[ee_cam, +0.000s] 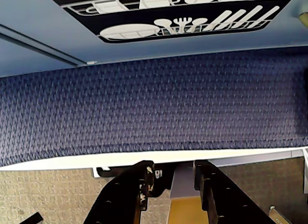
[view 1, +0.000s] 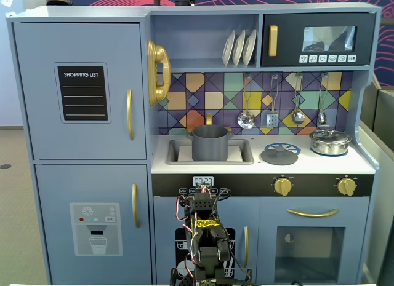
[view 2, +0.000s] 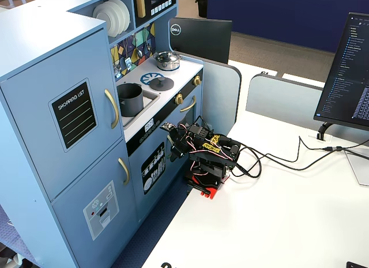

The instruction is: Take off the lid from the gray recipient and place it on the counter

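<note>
The gray recipient (view 1: 210,143) stands open in the recessed sink of the white counter (view 1: 258,166); it also shows in the other fixed view (view 2: 130,99). The dark-gray lid (view 1: 279,155) lies flat on the counter over the blue burner circle, right of the sink, and shows as well from the side (view 2: 162,82). My arm is folded low in front of the kitchen, well below the counter. My gripper (ee_cam: 172,173) points down at the carpet past the table edge, its jaws a little apart with nothing between them. It shows at the arm's left end (view 2: 176,148).
A shiny silver pot (view 1: 329,142) with its own lid sits at the counter's right end. Utensils hang on the tiled back wall (view 1: 271,101). Cables (view 2: 271,158) run across the white table (view 2: 277,222) beside a monitor (view 2: 349,78).
</note>
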You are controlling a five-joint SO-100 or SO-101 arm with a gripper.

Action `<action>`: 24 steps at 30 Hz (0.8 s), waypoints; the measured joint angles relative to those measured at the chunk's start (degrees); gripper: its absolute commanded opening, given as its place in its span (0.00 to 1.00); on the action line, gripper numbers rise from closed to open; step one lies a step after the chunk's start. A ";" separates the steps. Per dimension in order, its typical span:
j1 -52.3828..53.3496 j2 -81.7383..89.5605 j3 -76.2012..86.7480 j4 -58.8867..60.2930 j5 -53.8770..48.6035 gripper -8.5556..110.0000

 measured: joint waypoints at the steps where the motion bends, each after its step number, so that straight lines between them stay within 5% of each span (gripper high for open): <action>1: 0.18 0.26 0.00 0.00 0.00 0.08; 24: 2.64 0.44 0.18 0.53 -3.16 0.11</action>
